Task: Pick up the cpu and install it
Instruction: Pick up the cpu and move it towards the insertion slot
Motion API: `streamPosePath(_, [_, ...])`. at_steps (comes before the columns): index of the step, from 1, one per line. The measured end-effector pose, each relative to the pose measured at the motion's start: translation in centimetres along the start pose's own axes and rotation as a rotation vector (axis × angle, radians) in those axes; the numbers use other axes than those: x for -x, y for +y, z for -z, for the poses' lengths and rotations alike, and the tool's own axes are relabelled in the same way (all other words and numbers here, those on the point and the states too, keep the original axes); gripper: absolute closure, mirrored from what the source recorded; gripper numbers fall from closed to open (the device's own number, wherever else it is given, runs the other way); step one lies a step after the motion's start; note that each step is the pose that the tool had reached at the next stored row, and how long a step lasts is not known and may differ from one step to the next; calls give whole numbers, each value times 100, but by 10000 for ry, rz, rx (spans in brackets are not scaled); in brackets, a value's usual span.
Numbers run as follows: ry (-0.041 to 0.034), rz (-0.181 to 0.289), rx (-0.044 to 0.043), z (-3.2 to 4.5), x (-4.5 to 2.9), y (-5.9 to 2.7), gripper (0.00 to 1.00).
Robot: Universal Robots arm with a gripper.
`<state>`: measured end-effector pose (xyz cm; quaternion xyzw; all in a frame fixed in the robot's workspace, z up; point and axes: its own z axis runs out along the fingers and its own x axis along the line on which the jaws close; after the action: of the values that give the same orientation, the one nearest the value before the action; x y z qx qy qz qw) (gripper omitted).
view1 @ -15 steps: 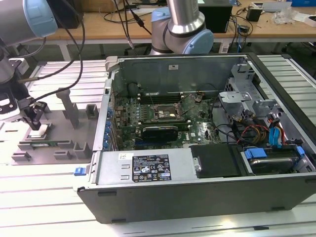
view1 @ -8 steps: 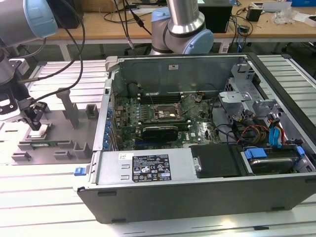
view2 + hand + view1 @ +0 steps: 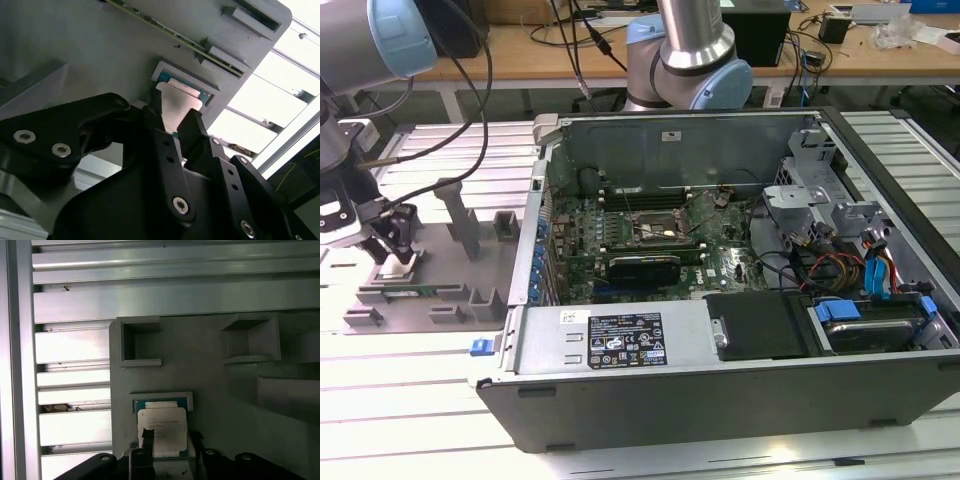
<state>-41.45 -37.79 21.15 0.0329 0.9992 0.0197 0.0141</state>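
Here the gripper (image 3: 395,255) hangs low over the gray fixture plate (image 3: 460,285), which lies on the slatted metal worktop (image 3: 410,370) at the exterior view's left, beside the open computer case (image 3: 720,380). The cpu (image 3: 161,427) lies flat in a shallow square nest at the plate's edge, its pale metal top up and a thin blue-green rim around it. In both wrist views the two black fingers (image 3: 192,125) stand directly over the chip with a modest gap between them. The jaws are parted, with the silver top showing through that gap (whether a pad touches the metal cannot be told). The chip looks seated in its nest, not lifted. Near it on the plate are raised, hollow block shapes (image 3: 140,342), and the second wrist view shows a thin circuit board (image 3: 150,22) standing on edge in a slot. Inside the case, well apart from the gripper, the square socket (image 3: 655,222) sits on the green motherboard.
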Motion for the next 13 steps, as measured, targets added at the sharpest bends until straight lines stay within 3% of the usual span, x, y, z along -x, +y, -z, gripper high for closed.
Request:
streamPosePath(1, [0, 1, 0, 0, 0, 0, 52])
streamPosePath(3, [0, 0, 0, -1, 0, 0, 52])
streamPosePath(7, [-1, 0, 0, -3, 0, 0, 28])
streamPosePath(10, [-3, 1, 3, -23, 0, -1, 28])
streamPosePath(13, [-1, 1, 2, -110, -3, -4, 28])
